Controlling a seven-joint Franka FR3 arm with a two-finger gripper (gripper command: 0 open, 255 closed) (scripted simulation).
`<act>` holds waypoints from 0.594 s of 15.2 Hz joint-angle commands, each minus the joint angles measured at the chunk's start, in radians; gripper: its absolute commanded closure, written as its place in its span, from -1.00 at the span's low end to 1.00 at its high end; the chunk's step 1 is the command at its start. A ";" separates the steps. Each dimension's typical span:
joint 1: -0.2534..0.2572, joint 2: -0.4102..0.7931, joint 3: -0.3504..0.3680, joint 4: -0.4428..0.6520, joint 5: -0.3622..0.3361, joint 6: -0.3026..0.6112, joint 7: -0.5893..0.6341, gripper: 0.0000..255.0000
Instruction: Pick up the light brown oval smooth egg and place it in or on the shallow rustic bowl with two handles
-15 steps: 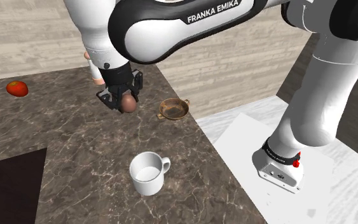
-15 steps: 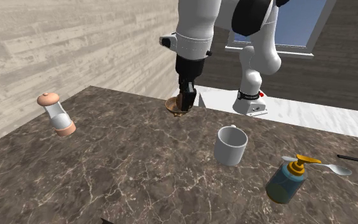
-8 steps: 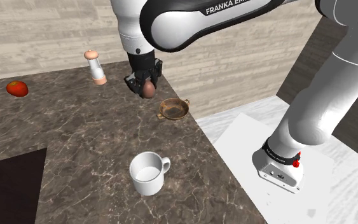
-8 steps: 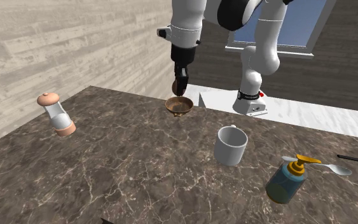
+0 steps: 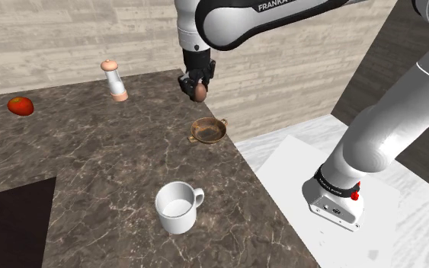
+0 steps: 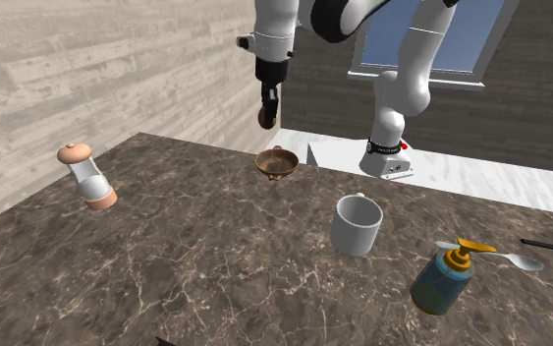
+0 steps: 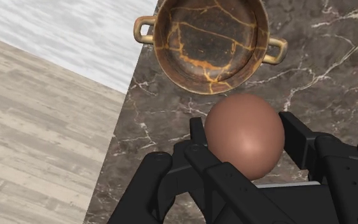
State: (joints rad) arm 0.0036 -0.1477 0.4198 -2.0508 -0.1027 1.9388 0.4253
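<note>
In the wrist view the tool [image 7: 247,145] is clenched on the smooth brown egg [image 7: 243,127], with a black finger [image 7: 198,137] pressed against each side. Beyond the egg lies the shallow two-handled bowl [image 7: 210,41], brown with orange crack lines. It sits on the dark marbled table [image 7: 336,70], close to the table's edge.

In the shoulder view a white mug [image 5: 178,207] stands upright at lower centre. The bowl [image 5: 207,130] rests at mid-frame near the table's [image 5: 106,167] right-hand edge. Above it in the frame, and slightly left, the tool [image 5: 196,85] holds the egg [image 5: 200,93] in the air, clear of the table. Farther back, a grinder [image 5: 114,81] stands at upper left and a red round thing [image 5: 20,106] lies at the far left.

In the second exterior view a blue pump bottle [image 6: 445,278] stands at lower right, with a spoon [image 6: 505,258] just behind it. The mug [image 6: 357,224] is right of centre and the grinder [image 6: 88,177] is at the left. The bowl [image 6: 277,161] sits at the table's far edge. The egg [image 6: 266,120] hangs in the tool [image 6: 267,108] above it.
</note>
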 commanded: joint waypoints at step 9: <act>-0.021 -0.008 -0.030 -0.116 -0.004 0.116 -0.041 1.00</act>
State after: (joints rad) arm -0.0175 -0.1580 0.3886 -2.1582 -0.1053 2.0424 0.3816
